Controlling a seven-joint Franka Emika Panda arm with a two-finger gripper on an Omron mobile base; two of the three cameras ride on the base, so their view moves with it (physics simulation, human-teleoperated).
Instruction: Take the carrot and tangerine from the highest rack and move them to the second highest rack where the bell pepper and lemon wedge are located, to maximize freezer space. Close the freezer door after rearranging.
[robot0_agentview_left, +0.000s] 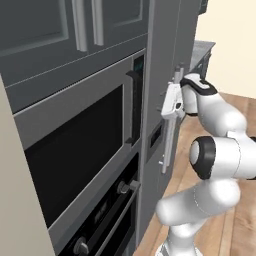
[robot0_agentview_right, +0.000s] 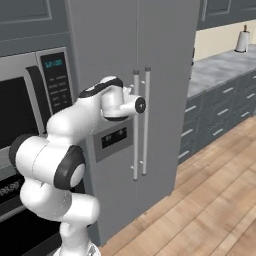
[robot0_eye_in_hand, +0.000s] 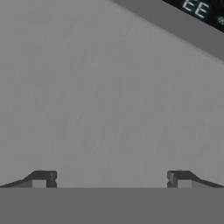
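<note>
Arm folded up, hand pushed forward at mid-height, jaws wide.
Lower links rise from the base, elbow bends back at the dark joint, forearm angles up and forward to the wrist. Gripper (robot0_agentview_left: 169, 106) sits at the front end of the hand, pointing ahead and roughly level; in the hand view the gripper (robot0_eye_in_hand: 112, 178) has both dark fingertips (robot0_eye_in_hand: 43, 178) far apart at the bottom corners, nothing between them.
</note>
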